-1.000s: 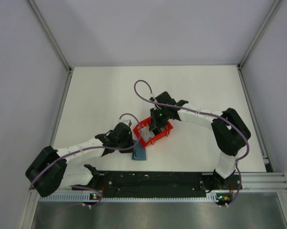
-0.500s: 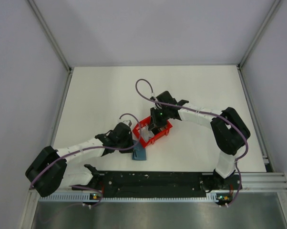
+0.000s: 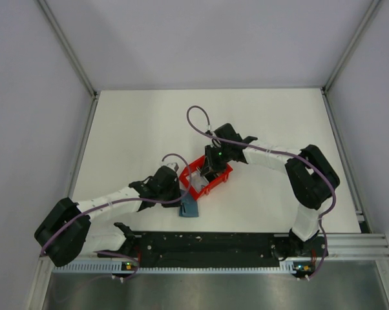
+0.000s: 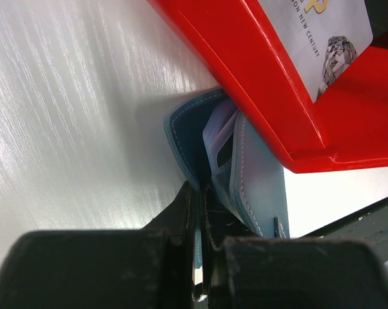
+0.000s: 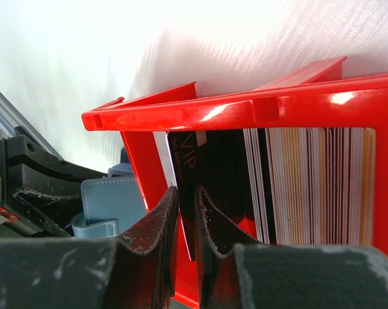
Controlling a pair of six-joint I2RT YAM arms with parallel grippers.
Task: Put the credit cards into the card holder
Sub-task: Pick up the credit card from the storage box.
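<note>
The left arm (image 3: 110, 200) reaches low from lower left toward frame centre, the left gripper (image 4: 197, 193) pinched nearly flat. The right arm (image 3: 265, 156) folds in from the right; the right gripper (image 5: 186, 199) seems clamped too.

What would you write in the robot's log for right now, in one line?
left pincer: shut on card holder edge | right pincer: shut on black card inside red tray | stage: picking card
</note>
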